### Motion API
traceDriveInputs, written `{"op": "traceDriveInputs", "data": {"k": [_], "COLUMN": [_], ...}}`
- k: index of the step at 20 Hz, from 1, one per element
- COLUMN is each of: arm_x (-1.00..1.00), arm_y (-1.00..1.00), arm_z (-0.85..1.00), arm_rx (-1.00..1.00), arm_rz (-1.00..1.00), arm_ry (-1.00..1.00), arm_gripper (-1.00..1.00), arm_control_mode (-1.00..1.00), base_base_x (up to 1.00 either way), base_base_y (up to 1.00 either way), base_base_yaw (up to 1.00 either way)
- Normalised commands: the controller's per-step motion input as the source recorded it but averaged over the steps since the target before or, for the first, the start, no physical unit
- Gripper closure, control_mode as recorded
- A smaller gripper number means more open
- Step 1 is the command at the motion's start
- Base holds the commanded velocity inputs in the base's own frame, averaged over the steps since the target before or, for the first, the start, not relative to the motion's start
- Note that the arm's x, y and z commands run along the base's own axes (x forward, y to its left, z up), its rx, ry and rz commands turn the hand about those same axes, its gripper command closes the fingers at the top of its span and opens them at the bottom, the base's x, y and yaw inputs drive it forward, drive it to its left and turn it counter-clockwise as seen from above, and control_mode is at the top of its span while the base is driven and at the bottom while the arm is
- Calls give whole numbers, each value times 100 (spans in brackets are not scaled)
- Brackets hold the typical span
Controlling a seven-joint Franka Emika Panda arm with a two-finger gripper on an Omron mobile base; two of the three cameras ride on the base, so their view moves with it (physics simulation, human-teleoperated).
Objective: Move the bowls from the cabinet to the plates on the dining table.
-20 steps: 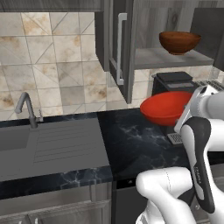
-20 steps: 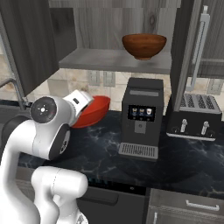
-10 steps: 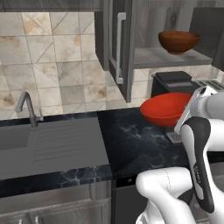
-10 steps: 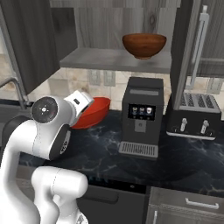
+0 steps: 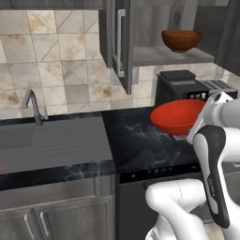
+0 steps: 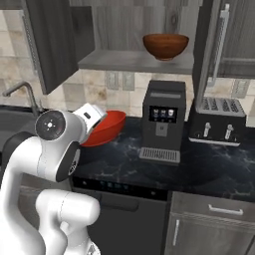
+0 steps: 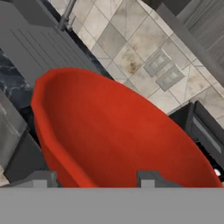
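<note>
Beige stone tiles back a black white-veined counter (image 5: 136, 140), with a grey sink (image 5: 51, 140) and its curved faucet (image 5: 32, 105) set into the counter's left end. Above the counter hangs the dark wood-grain cabinet (image 6: 55, 45), its doors swung open and long silver bar handles (image 5: 121, 44) on them. On the cabinet's lower shelf (image 6: 134, 61) sits the brown bowl (image 6: 166, 46), upright and alone, toward the shelf's right side; in the left base view the brown bowl (image 5: 181, 40) shows on the same shelf above the coffee machine (image 5: 180, 86).

Against the counter's back edge, under the shelf, stands the black coffee machine (image 6: 162, 127), and just beside it toward the counter's right end a silver toaster (image 6: 217, 122).

The red bowl (image 5: 178, 116) is off the shelf and held in the air above the counter, in front of and to the left of the coffee machine, tilted. In the right base view the red bowl (image 6: 105, 128) juts out from behind the white hand. The fingers (image 7: 151, 178) stand well apart, one inside and one outside the near wall, clamped across the rim of the red bowl (image 7: 118, 135), whose hollow faces the hand camera. Behind it in the hand view lie the sink and two wall sockets (image 7: 164, 70) on the tiles.
</note>
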Motion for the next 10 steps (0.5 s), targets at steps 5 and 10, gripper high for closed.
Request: {"op": "traceDriveInputs", "data": {"k": [5, 10], "arm_x": [0, 0], "arm_y": [0, 0], "arm_z": [0, 0], "arm_rx": [0, 0], "arm_rz": [0, 0], "arm_ry": [0, 0], "arm_gripper": [100, 100], "arm_control_mode": [100, 100], "base_base_x": [-14, 0], "base_base_y": [0, 0], "base_base_yaw": [-6, -26]}}
